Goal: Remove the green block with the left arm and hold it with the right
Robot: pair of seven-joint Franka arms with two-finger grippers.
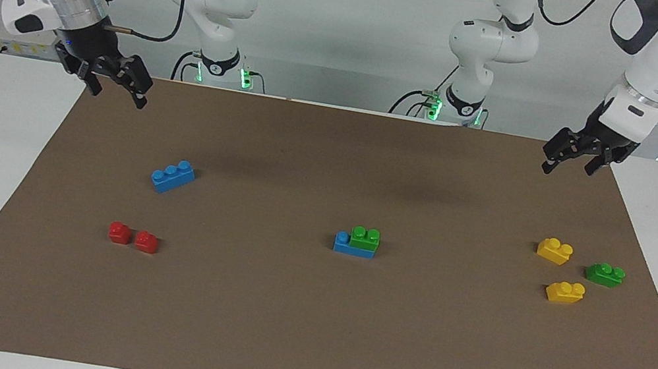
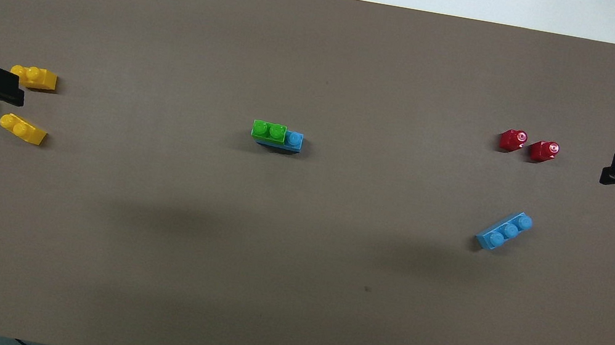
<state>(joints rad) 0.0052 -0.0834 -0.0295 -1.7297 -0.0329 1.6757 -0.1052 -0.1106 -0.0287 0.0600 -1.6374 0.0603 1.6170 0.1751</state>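
So the green block (image 1: 365, 237) was sitting snapped onto a blue brick (image 1: 353, 248) pretty much mid-mat (image 1: 303, 340), covering two of its studs with one blue stud poking out at the right arm's end. Both arms were just hanging up in the air, nothing held: the left gripper (image 1: 566, 163) over the middle of the mat's short side at its own end, the right gripper (image 1: 117, 89) over the middle of the opposite side, fingers spread apart on both. Loose yellow bricks (image 1: 555, 250) lay toward the left arm's end and two red ones (image 1: 120, 232) toward the right's.
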